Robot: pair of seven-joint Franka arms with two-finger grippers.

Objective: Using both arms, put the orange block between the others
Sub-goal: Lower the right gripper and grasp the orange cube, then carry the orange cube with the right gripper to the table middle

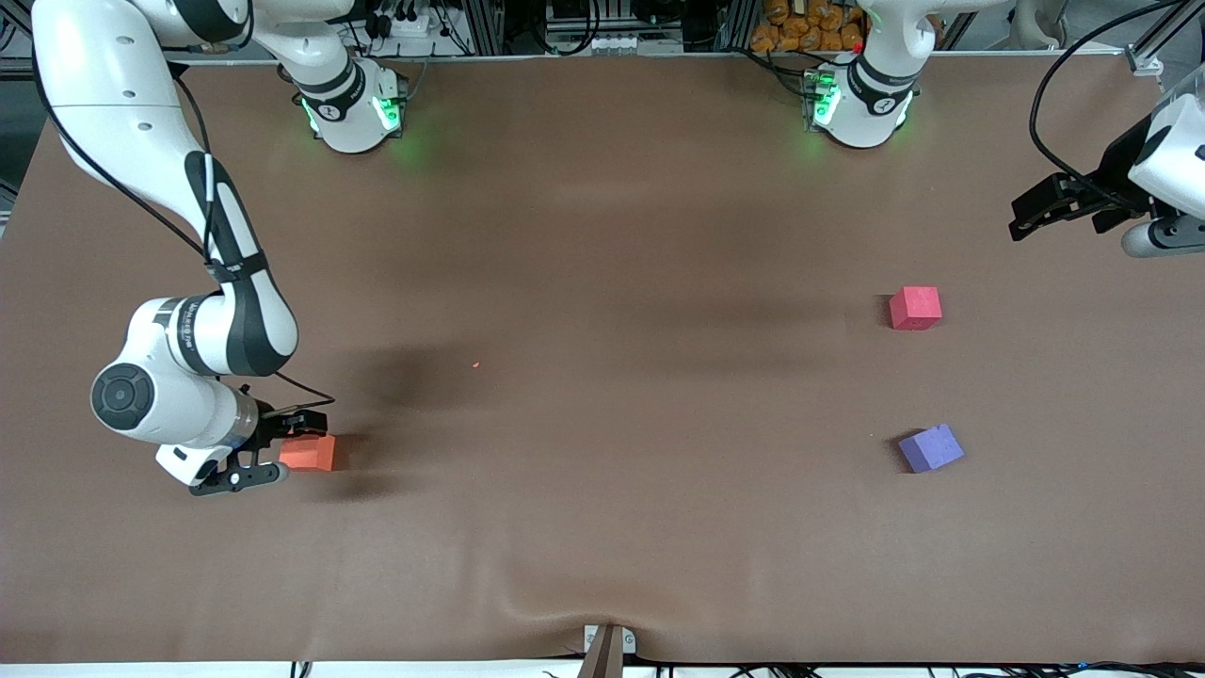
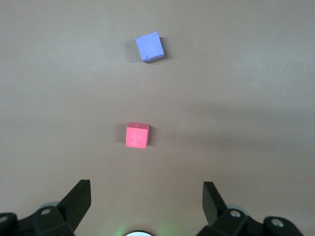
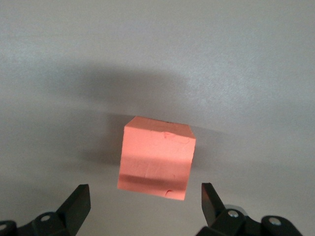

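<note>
Right gripper (image 1: 275, 446): we see it low by the orange block (image 1: 309, 453), jaws wide, block at 3 o'clock, ungripped.
Left gripper (image 1: 1054, 204): waits, jaws wide.
Red cube (image 1: 915, 308): purple cube (image 1: 930, 448) at its 6 o'clock.

A robotics lab, seen from a high camera: two large white jointed robot arms (image 1: 188, 311) are bolted along one edge of a wide bench (image 1: 602, 527) covered in plain brown matting, their bases (image 1: 353, 113) glowing with green status lights. Past that edge stand aluminium framing (image 1: 490, 24), bundled black cables (image 1: 1064, 85) and a power strip (image 1: 405, 19). Only three small foam cubes (image 1: 915, 308) lie on the bench, like test props.
</note>
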